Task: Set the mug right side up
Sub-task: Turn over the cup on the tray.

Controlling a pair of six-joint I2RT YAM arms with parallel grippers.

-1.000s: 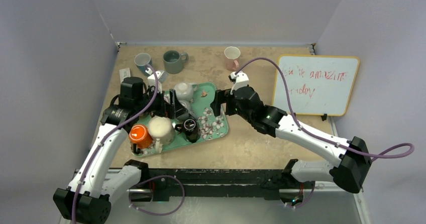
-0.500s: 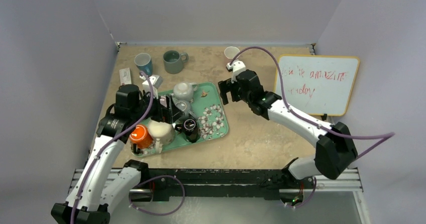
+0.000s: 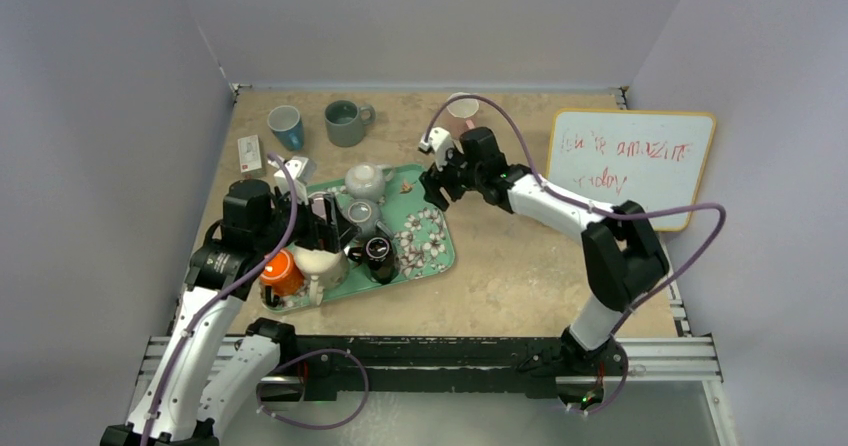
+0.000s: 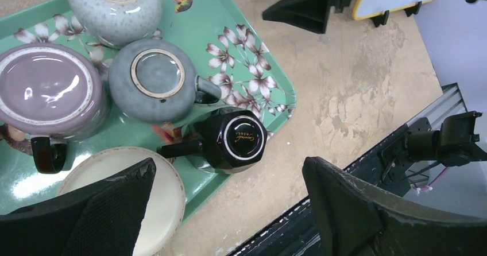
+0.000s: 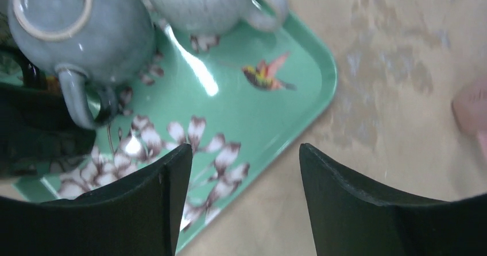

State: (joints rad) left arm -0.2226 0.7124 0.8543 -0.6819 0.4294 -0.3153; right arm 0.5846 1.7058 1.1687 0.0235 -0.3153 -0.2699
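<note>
Several mugs stand bottom up on the green floral tray [image 3: 428, 249]: a grey one [image 3: 362, 213] [image 4: 152, 86] [image 5: 63, 29], a purple one [image 4: 46, 95], a black one [image 3: 380, 252] [image 4: 235, 138], a cream one [image 3: 318, 256] [image 4: 158, 198] and an orange one [image 3: 279, 270]. A speckled grey mug [image 3: 367, 178] [image 5: 201, 3] sits at the tray's far side. My left gripper [image 3: 325, 221] [image 4: 228, 167] hangs open above the cream and black mugs, holding nothing. My right gripper [image 3: 435, 186] [image 5: 244, 150] is open and empty over the tray's far right corner.
At the back of the table stand a blue mug [image 3: 286, 124], a grey-green mug [image 3: 346, 122] and a pink mug [image 3: 462, 114] [image 5: 474, 109]. A whiteboard [image 3: 630, 166] leans at the right. A small carton [image 3: 248, 152] lies at the far left.
My right arm has moved down and toward the back, stopping over the tray's far right corner, with its jaws somewhat narrower. My left gripper has drifted slightly toward the near left.
</note>
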